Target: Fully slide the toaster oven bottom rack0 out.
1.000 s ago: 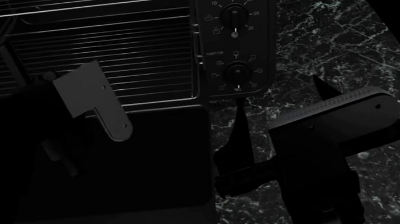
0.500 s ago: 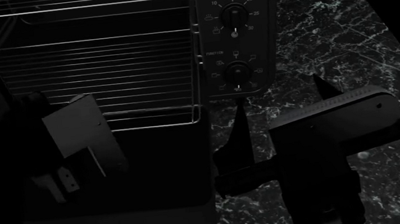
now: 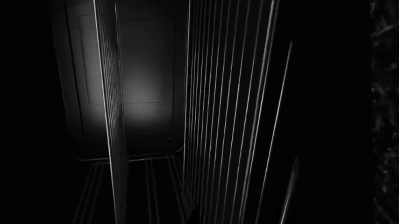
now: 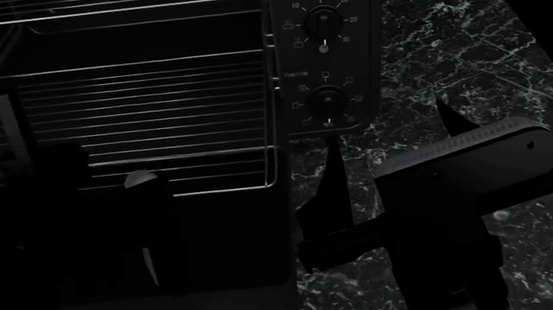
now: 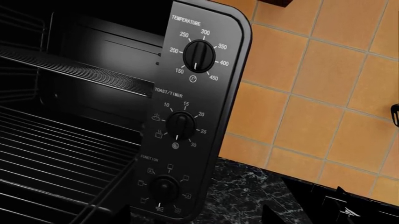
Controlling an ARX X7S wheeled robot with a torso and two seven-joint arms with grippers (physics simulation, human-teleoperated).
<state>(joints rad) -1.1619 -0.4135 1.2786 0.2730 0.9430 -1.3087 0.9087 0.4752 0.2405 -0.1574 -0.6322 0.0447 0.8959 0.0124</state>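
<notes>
When the left wrist view looks along the bottom rack0 (image 3: 224,116), only thin wires show, so I cannot tell how wide either pincer is. From the head view, the left gripper (image 4: 143,217) sits at the rack's front rim outside the toaster oven (image 4: 332,47), so it should pull straight and level. Over in the right wrist view, the oven's knobs (image 5: 179,125) sit near, so the right gripper (image 4: 447,182) should wait apart.

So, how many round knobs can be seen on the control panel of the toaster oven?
3: temperature knob at the panel's top, timer knob in the middle, function knob lowest. The head view shows only two.

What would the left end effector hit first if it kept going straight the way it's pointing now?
Probably the toaster oven's dim back wall, passing between the bottom rack0 and the upper rack; depth is unclear.
</notes>
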